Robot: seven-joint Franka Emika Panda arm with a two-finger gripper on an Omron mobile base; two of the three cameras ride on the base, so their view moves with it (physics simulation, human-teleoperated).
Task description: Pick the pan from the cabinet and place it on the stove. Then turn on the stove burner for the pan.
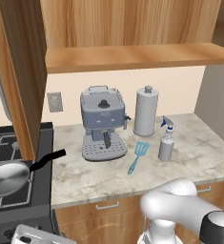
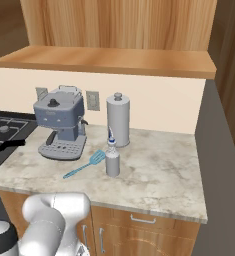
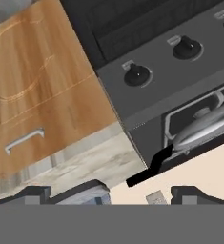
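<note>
In the left base view the round shiny silver pan sits on the black gas stove at the far left, its thin black handle running right and away over the marbled counter edge, toward the grey-blue coffee machine. From the hand view, the black stove knobs lie ahead of the gripper, the pan off to the right. The dark fingertips stand wide apart, holding nothing. The nearest knob looks like the next target.
</note>
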